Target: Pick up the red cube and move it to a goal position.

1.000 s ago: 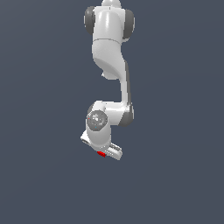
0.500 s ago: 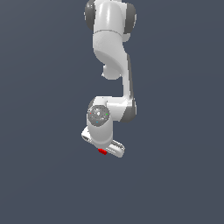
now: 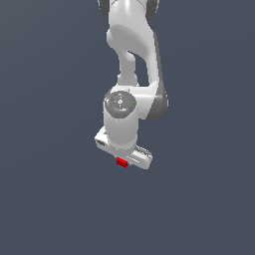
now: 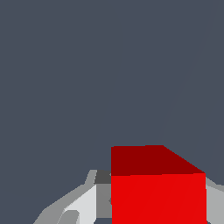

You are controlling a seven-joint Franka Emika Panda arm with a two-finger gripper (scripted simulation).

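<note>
The red cube (image 3: 121, 162) is a tiny bright red block that peeks out under the white gripper (image 3: 122, 160) at the bottom of the arm in the exterior view. In the wrist view the cube (image 4: 157, 192) fills the space between the grey fingers (image 4: 81, 205), which press against its sides. The gripper is shut on the cube and holds it off the ground. Most of the fingers are hidden behind the wrist in the exterior view.
The white arm (image 3: 132, 60) rises from the gripper to the top of the exterior view. Around it there is only a plain dark grey-blue background.
The arm has lifted slightly and shifted toward the exterior view's right, with the red cube still held in the gripper.
</note>
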